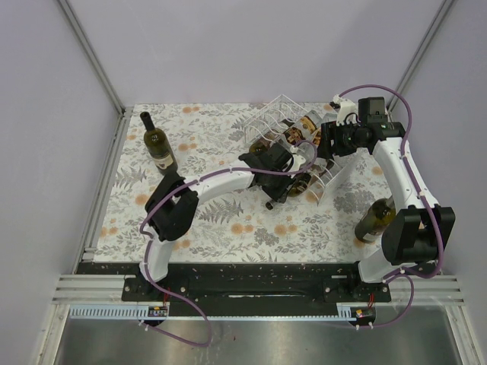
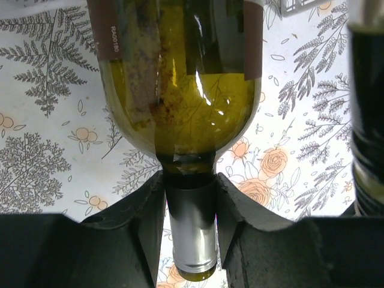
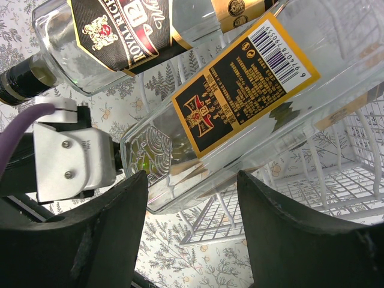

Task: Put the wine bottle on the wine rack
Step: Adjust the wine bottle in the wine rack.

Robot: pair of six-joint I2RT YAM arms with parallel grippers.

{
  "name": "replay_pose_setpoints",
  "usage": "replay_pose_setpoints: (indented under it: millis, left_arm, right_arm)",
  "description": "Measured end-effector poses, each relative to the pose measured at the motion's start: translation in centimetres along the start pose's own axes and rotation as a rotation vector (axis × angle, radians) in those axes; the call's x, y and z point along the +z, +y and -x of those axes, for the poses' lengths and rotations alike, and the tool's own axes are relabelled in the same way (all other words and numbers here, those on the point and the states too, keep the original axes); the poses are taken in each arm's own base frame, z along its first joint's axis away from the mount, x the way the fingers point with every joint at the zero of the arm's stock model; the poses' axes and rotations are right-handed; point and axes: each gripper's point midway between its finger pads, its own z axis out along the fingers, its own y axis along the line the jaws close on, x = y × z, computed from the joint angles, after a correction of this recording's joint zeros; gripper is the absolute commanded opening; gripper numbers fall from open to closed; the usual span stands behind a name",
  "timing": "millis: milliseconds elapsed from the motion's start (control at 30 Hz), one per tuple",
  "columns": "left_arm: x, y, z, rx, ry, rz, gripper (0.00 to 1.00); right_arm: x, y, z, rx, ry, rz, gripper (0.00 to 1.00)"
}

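My left gripper (image 2: 191,204) is shut on the silver-capped neck of an olive-green wine bottle (image 2: 180,120) with a brown label. In the top view this wine bottle (image 1: 295,185) lies tilted at the front of the clear wine rack (image 1: 278,114), with the left gripper (image 1: 279,194) on its neck. My right gripper (image 1: 323,148) hovers at the rack's right side. In the right wrist view the right gripper (image 3: 191,177) is open, and the base of a clear square bottle (image 3: 240,102) lying on the rack ribs (image 3: 336,180) sits just above its fingers.
A second clear bottle with a black label (image 3: 120,36) lies in the rack beside the square one. A green bottle (image 1: 160,148) stands at the back left of the floral table. Another bottle (image 1: 377,220) stands by the right arm. A dark bottle neck (image 2: 366,108) shows at the left wrist view's right edge.
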Motion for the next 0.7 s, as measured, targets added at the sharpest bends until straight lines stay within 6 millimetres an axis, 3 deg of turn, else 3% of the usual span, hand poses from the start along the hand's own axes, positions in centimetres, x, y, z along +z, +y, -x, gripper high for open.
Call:
replay_pose_setpoints:
  millis: [567, 700]
  left_arm:
    - [1.1, 0.0, 1.5, -0.039, -0.019, 0.002, 0.07]
    - [1.6, 0.0, 2.1, -0.043, -0.024, 0.002, 0.24]
  right_arm:
    - [0.1, -0.3, 0.1, -0.005, -0.005, -0.012, 0.67]
    - [0.0, -0.8, 0.4, -0.011, -0.014, -0.034, 0.67]
